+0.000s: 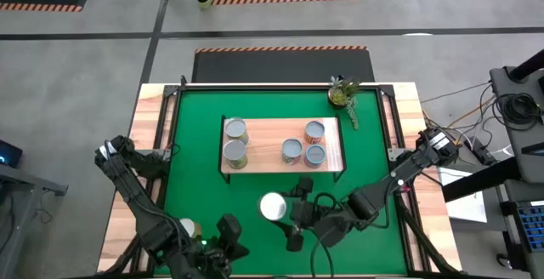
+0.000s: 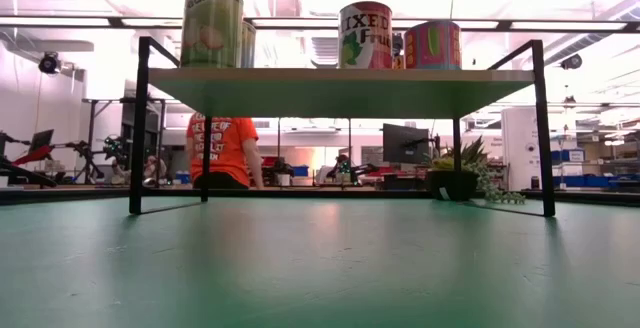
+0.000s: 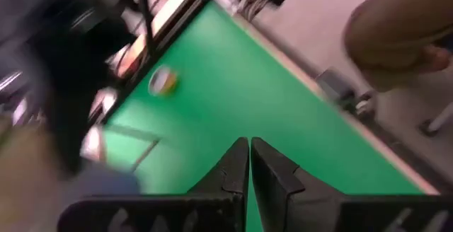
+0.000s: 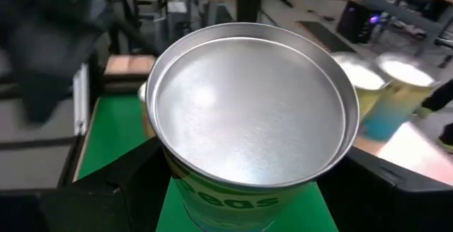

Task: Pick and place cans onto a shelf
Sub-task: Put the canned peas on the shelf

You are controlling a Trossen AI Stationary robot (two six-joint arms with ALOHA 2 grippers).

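right gripper (image 4: 244, 182) grips a can (image 4: 248, 112), its sides mostly hidden.

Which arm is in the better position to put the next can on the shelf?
The right arm. Its gripper already holds a can, just in front of the shelf. The left gripper is shut and empty near the table's front edge.

potted plant (image 1: 342, 97) (mat's far right corner), person (image 2: 222, 148) beyond.
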